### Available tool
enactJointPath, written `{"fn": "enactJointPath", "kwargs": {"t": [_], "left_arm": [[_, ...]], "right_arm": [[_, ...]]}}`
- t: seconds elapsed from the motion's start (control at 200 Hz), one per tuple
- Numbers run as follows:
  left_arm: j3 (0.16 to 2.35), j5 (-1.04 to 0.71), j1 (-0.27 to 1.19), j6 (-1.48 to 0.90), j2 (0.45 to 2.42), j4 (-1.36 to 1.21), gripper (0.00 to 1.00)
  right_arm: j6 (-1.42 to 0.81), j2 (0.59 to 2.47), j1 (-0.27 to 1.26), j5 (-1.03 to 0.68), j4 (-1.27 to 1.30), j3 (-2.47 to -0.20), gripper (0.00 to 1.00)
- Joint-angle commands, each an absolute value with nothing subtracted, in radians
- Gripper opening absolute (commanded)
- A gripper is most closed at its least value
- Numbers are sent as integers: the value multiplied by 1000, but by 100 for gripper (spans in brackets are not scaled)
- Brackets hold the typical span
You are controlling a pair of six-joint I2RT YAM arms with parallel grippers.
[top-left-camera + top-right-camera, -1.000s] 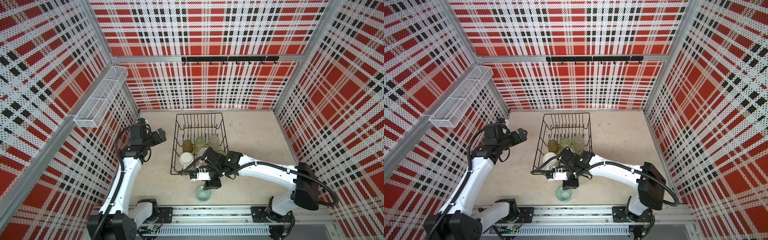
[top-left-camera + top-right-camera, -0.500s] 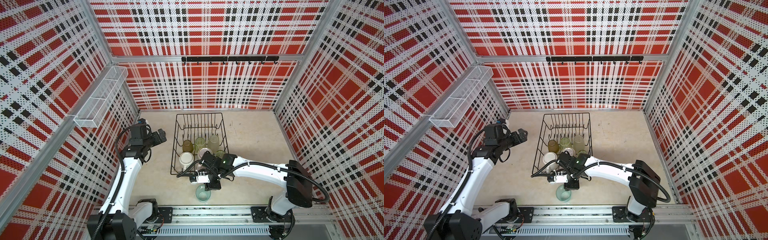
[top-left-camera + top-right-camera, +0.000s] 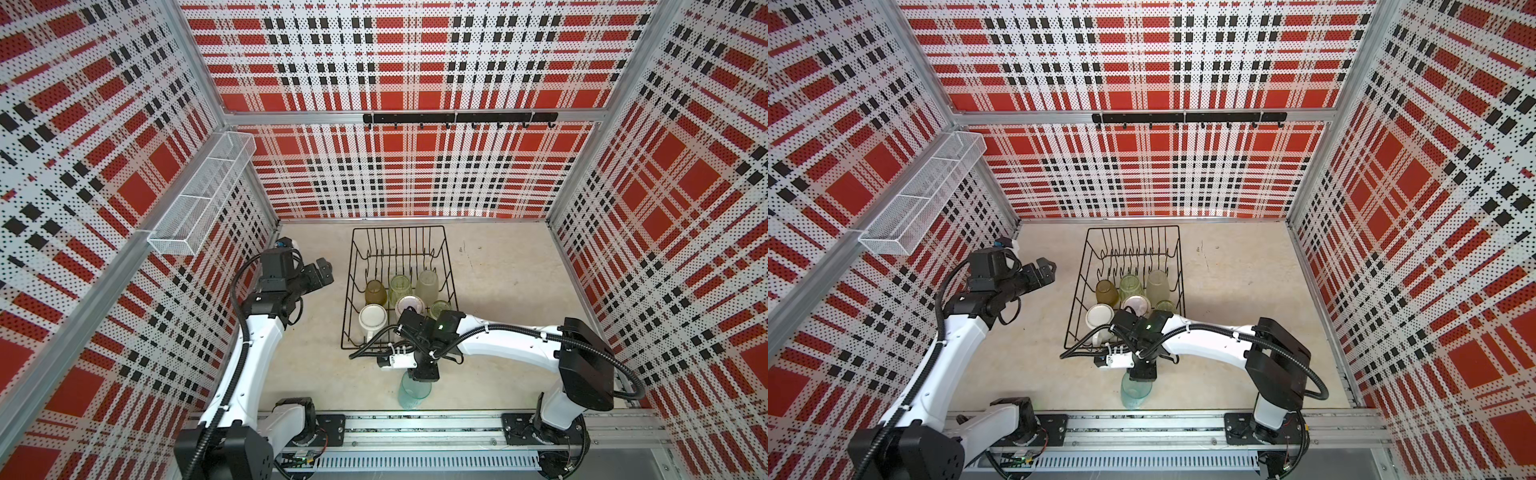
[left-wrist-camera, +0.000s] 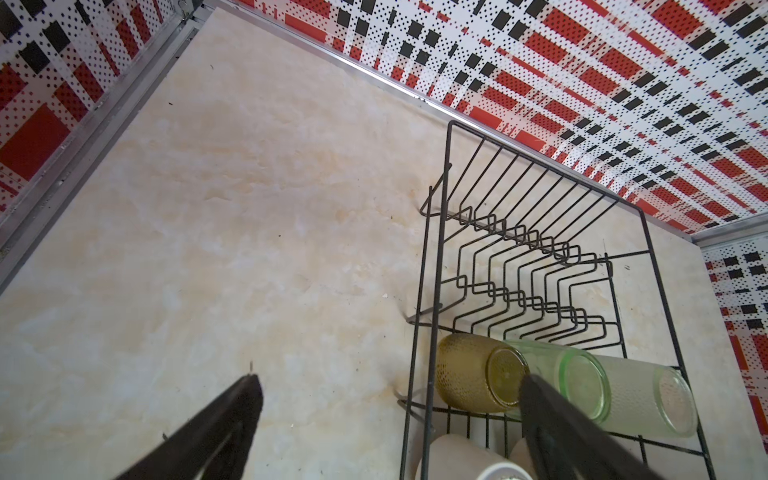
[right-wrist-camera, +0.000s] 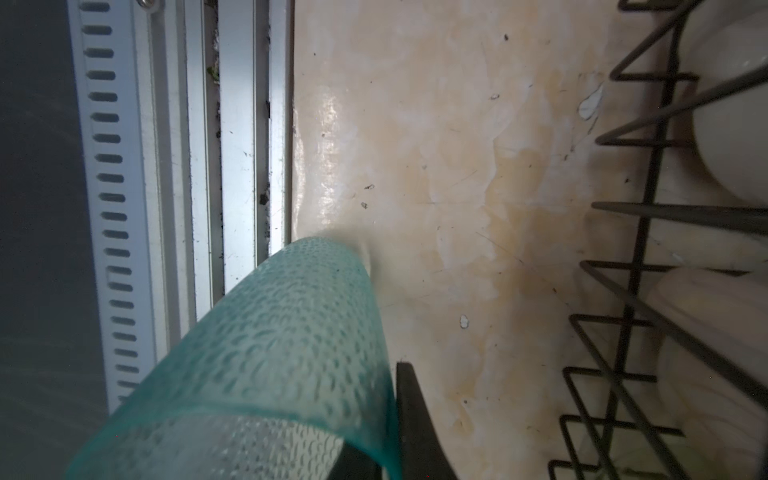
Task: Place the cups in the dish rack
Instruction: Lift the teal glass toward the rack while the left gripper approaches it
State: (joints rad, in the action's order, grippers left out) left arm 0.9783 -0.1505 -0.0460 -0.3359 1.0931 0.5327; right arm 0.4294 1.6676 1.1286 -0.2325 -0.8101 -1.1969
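A teal cup (image 3: 413, 392) (image 3: 1133, 392) stands on the table near the front rail, in front of the dish rack (image 3: 449, 266) (image 3: 1077, 286). My right gripper (image 3: 424, 374) (image 3: 1143, 374) (image 5: 388, 419) is shut on its rim, one finger inside the teal cup (image 5: 291, 332) and one outside. Several cups sit upside down in the rack: amber (image 3: 375, 292), green (image 3: 400, 286), frosted (image 3: 427, 286), a pink mug (image 3: 409, 305), a white mug (image 3: 372, 318). My left gripper (image 3: 324, 270) (image 4: 390, 386) hangs open and empty left of the rack (image 4: 446, 166).
A white mesh shelf (image 3: 199, 195) hangs on the left wall and a black hook rail (image 3: 457, 118) on the back wall. The aluminium base rail (image 5: 237, 124) runs just in front of the teal cup. The right arm's cables (image 3: 365, 347) drape across the rack's front corner.
My right gripper has closed on the teal cup's rim and has lowered slightly. The left arm has not moved.
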Motion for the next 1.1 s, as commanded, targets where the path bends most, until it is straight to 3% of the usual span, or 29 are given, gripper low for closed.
{"fn": "enactJointPath", "kwargs": {"t": [0.0,0.286,0.451,0.561,0.857,1.097], "left_arm": [[983,-204,-60,-329,1077,514,99],[1040,-521,-63,-408,1045,449,100],[1022,-761,-34,-506,1023,291,98],[987,-936,70,-667,1023,77,98],[962,-1027,347,-797,1076,-158,98],[940,-1046,455,-819,1109,-225,98]], "right_arm": [[446,1560,1134,-226,-739,-1189,0],[417,1314,1067,-240,-412,-1088,0],[324,1166,911,-414,-104,-968,0],[275,1098,830,-469,47,-912,0],[4,989,618,-655,470,-786,0],[-26,1000,589,-701,523,-791,0]]}}
